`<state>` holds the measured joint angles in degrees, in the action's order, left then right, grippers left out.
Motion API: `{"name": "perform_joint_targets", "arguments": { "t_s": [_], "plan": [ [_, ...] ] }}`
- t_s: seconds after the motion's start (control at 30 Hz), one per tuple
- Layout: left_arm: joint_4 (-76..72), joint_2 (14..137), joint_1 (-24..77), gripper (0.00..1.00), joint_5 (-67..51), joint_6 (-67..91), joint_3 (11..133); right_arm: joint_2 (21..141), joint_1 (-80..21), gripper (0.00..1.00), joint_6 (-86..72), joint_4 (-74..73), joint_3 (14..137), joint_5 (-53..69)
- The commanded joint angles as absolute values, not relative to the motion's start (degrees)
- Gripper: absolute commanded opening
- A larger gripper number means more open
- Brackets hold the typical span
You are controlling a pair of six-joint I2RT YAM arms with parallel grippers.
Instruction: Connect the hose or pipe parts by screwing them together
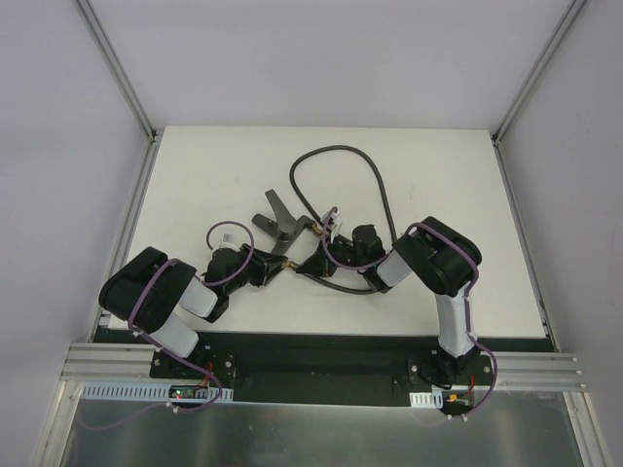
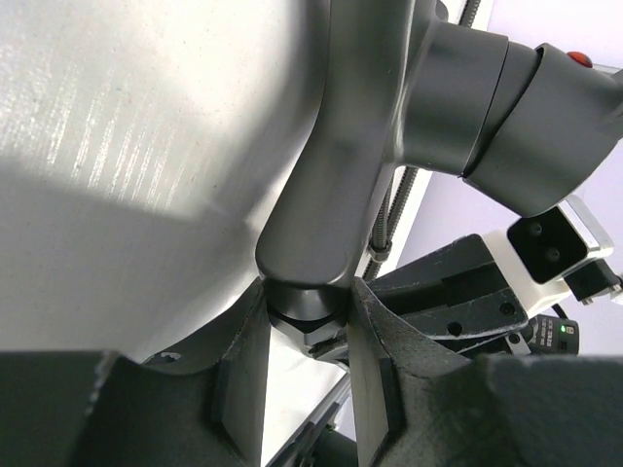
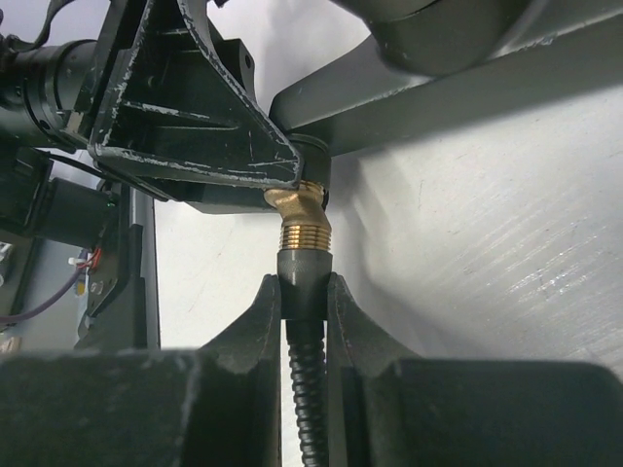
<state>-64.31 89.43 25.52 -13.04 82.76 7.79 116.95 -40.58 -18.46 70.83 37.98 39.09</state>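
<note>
The dark-grey forked fitting (image 1: 280,222) lies mid-table, its two legs pointing to the back left. My left gripper (image 2: 307,304) is shut on the fitting's (image 2: 336,165) dark nut end. My right gripper (image 3: 304,287) is shut on the dark collar (image 3: 304,265) at the end of the ribbed hose (image 3: 308,389). That collar butts straight against a brass threaded tip (image 3: 304,232) of the fitting. From above, the left gripper (image 1: 277,265) and the right gripper (image 1: 314,255) face each other, nearly touching. The hose (image 1: 336,149) loops toward the back and returns under the right arm.
The white table (image 1: 438,185) is bounded by aluminium posts at the back corners and a black rail (image 1: 311,362) in front that carries both arm bases. The right arm's wrist and white camera block (image 2: 555,248) stand close beside the left fingers.
</note>
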Motion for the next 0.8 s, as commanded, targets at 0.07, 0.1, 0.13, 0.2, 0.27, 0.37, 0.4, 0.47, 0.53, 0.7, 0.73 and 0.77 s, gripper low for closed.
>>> {"name": "perform_joint_targets", "arguments": {
  "t_s": [0.07,0.1,0.13,0.2,0.27,0.37,0.4,0.47,0.53,0.7,0.73,0.77],
  "plan": [
    [-86.57,91.4,27.6,0.0,-22.76,86.13,8.26,117.07,-40.87,0.01,-24.25,87.8,43.41,42.8],
    [-86.75,91.49,27.51,0.0,-22.85,86.05,8.17,117.33,-40.7,0.01,-24.78,87.8,43.59,42.8],
    [-86.75,91.49,27.51,0.0,-22.85,85.96,8.09,117.42,-40.61,0.01,-25.31,87.8,43.77,42.89],
    [-86.75,91.14,27.51,0.0,-22.85,85.7,8.0,117.68,-40.43,0.01,-26.45,87.8,44.12,43.15],
    [-86.75,90.88,27.51,0.0,-22.85,85.43,7.91,118.04,-40.34,0.01,-27.68,87.8,44.47,43.94],
    [-87.54,91.05,27.6,0.0,-23.2,85.34,7.82,118.56,-40.08,0.01,-28.39,87.8,44.82,44.82],
    [-87.8,91.05,27.51,0.0,-23.29,85.43,7.82,118.74,-39.9,0.01,-29.17,87.89,45.0,45.09],
    [-88.33,91.14,27.51,0.0,-23.73,85.43,7.56,119.0,-39.81,0.01,-29.97,87.8,45.61,45.79],
    [-88.68,91.32,27.51,0.0,-23.99,85.69,7.65,119.0,-39.64,0.04,-30.32,87.8,45.88,45.7],
    [-88.68,90.79,27.51,0.0,-23.82,86.04,7.73,119.18,-39.2,0.14,-30.76,87.72,45.88,45.18],
    [-88.51,90.79,27.51,0.0,-23.73,86.13,7.73,119.18,-39.11,0.16,-31.02,87.8,45.88,44.91],
    [-88.33,90.79,27.51,0.0,-23.73,86.13,7.82,119.18,-39.11,0.17,-31.03,87.72,45.7,44.83]
  ]
}}
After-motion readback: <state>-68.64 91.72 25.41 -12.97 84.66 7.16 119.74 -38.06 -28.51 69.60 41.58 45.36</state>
